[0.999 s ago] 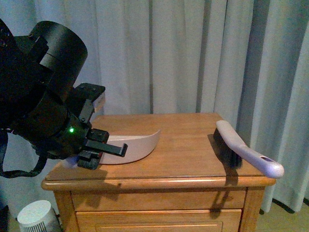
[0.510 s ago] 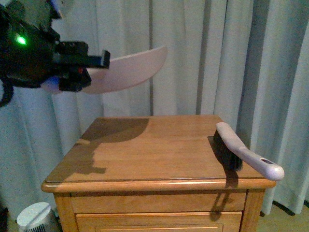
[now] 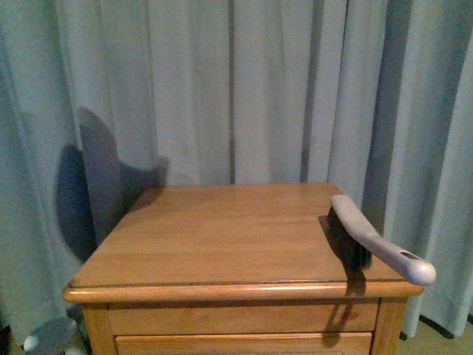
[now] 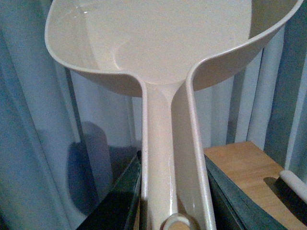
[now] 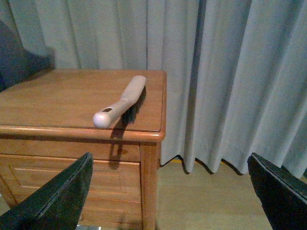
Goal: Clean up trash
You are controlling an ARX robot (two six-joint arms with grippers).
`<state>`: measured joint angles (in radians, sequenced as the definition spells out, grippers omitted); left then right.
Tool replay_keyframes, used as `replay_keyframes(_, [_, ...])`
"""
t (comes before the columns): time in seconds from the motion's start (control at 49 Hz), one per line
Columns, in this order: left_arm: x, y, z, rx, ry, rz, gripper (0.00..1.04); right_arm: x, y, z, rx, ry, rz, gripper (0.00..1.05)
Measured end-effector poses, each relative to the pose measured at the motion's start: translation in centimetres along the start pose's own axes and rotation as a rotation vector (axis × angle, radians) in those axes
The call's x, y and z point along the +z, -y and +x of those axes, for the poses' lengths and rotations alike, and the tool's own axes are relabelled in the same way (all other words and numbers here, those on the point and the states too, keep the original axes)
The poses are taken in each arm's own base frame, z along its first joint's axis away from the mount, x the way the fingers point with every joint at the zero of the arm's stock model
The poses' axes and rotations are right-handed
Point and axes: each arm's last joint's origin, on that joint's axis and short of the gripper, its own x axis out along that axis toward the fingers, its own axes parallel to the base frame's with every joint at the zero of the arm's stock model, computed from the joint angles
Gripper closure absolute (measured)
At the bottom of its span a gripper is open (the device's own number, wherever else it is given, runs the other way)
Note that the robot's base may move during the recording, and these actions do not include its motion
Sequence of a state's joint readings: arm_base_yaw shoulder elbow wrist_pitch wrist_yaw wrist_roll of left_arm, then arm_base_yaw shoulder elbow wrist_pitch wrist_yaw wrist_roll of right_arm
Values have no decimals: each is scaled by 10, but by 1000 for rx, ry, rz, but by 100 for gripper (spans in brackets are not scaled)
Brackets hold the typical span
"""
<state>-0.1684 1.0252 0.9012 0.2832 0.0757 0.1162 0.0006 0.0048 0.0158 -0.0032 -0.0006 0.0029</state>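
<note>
The crumpled white paper ball is not in any view. In the left wrist view my left gripper (image 4: 172, 201) is shut on the handle of the beige dustpan (image 4: 158, 48). The pan is held up in the air in front of the curtain, its scoop looks empty. Neither arm shows in the front view. In the right wrist view my right gripper (image 5: 170, 191) is open and empty, beside the wooden nightstand (image 5: 57, 100) and over the floor. A brush with a pale handle and dark bristles (image 3: 366, 240) lies at the nightstand's right edge; the right wrist view (image 5: 122, 100) shows it too.
Grey curtains (image 3: 236, 89) hang behind the nightstand (image 3: 222, 237). A pale round object (image 3: 52, 336) stands on the floor at the lower left of the front view. Wooden floor (image 5: 201, 196) lies to the right of the nightstand.
My left arm has lifted the dustpan off the nightstand and up out of the front view; only its shadow stays on the curtain. The brush has not moved.
</note>
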Motion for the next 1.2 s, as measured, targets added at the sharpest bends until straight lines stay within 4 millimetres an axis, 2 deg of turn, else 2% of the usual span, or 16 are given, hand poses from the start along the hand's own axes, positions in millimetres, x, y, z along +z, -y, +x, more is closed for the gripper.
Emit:
replay_keyframes(0.204, [0,2,-44,-39,57,34,76,0,0,0,0,0,0,7])
replay_keyframes(0.428, [4,3,-79,-66,113,59,76,0,0,0,0,0,0,7])
replay_keyframes(0.612, [2,-2,-97,-57,103,66,76,0,0,0,0,0,0,7])
replay_keyframes(0.959, [-19,0,-130,-89,35,67,76,0,0,0,0,0,0,7])
replay_keyframes(1.203, [-29,-6,-138,-81,8,77,76,0,0,0,0,0,0,7])
